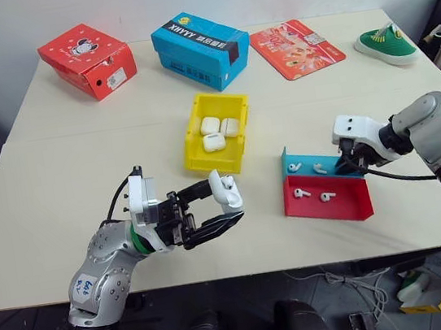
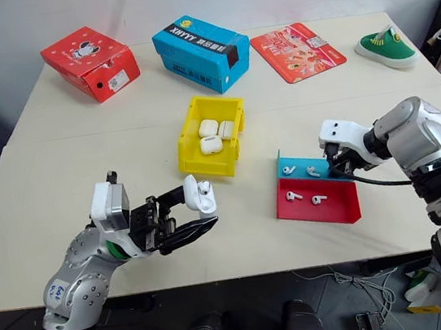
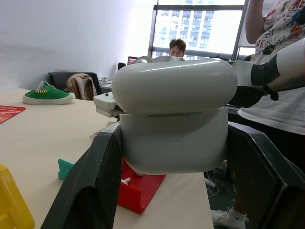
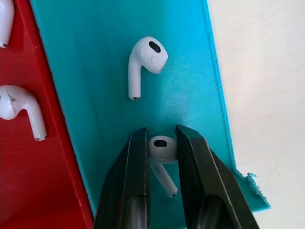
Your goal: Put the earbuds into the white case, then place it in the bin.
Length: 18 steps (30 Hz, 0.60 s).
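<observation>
My left gripper (image 1: 223,207) is shut on a white case (image 1: 226,194), held above the table's front with its lid tipped open. The left wrist view shows this case (image 3: 174,119) squeezed between both black fingers (image 3: 90,191). My right gripper (image 4: 161,143) points down into the blue tray (image 4: 190,95) and is nearly shut just above one earbud (image 4: 161,147). A second earbud (image 4: 145,59) lies loose just ahead of it. Two more earbuds (image 1: 302,194) lie in the red tray (image 1: 349,206). The yellow bin (image 1: 195,159) stands mid-table with three white cases (image 1: 214,142) inside.
A red box (image 1: 89,60), a blue box (image 1: 201,50), a flat red packet (image 1: 296,48) and a green shoe (image 1: 387,45) lie along the table's far side. A seated person (image 3: 178,46) and a standing one (image 3: 281,28) are beyond the table's right end.
</observation>
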Motion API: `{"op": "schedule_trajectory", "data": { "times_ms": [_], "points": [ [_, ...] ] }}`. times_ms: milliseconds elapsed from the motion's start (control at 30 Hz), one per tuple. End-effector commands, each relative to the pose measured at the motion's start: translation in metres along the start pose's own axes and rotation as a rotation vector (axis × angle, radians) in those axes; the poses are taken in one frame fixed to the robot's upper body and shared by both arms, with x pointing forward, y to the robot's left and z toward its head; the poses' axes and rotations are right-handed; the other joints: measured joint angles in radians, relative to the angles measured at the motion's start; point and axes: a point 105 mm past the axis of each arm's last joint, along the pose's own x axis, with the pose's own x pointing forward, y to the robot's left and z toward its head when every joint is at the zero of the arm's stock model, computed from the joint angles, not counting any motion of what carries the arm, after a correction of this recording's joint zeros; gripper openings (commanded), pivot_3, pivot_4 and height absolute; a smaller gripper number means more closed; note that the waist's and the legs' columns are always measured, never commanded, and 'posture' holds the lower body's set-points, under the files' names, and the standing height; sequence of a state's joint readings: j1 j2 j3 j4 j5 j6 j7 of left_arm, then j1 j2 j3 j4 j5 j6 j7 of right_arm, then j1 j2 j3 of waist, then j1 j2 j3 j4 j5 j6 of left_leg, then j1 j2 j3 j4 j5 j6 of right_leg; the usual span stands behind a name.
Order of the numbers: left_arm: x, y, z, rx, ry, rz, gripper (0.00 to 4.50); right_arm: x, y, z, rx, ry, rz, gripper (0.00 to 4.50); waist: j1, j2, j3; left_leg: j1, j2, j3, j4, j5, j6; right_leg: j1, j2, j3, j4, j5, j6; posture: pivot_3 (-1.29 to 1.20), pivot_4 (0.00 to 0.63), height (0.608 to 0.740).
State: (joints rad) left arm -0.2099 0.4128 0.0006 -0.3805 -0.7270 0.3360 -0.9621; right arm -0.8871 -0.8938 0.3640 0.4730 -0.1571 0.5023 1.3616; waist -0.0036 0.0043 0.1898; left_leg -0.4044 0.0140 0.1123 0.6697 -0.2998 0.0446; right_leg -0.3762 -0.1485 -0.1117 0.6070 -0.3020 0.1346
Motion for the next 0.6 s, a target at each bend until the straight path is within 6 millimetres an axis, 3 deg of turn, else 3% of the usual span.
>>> {"op": "schedule_trajectory", "data": {
  "times_ms": [33, 500, 600],
  "points": [
    [0.0012, -0.0038, 0.0091, 0.040, -0.022, -0.019, 2.79, 0.0032, 0.0033, -0.0055, 0.011, 0.010, 0.009, 0.37, 0.000, 0.000, 0.000, 0.000, 0.000, 0.000, 0.000, 0.000, 0.000, 0.000, 0.000, 0.000, 0.000, 0.000, 0.000, 0.00, 0.150, 0.740],
    [0.0016, -0.0033, 0.0089, 0.038, -0.022, -0.024, 2.79, -0.0034, 0.0009, -0.0057, 0.011, 0.009, -0.013, 0.37, 0.000, 0.000, 0.000, 0.000, 0.000, 0.000, 0.000, 0.000, 0.000, 0.000, 0.000, 0.000, 0.000, 0.000, 0.000, 0.00, 0.150, 0.740],
    [0.0017, -0.0033, 0.0086, 0.038, -0.023, -0.022, 2.79, -0.0039, -0.0028, -0.0043, 0.003, -0.005, -0.041, 1.40, 0.000, 0.000, 0.000, 0.000, 0.000, 0.000, 0.000, 0.000, 0.000, 0.000, 0.000, 0.000, 0.000, 0.000, 0.000, 0.00, 0.150, 0.740]
  ]
}}
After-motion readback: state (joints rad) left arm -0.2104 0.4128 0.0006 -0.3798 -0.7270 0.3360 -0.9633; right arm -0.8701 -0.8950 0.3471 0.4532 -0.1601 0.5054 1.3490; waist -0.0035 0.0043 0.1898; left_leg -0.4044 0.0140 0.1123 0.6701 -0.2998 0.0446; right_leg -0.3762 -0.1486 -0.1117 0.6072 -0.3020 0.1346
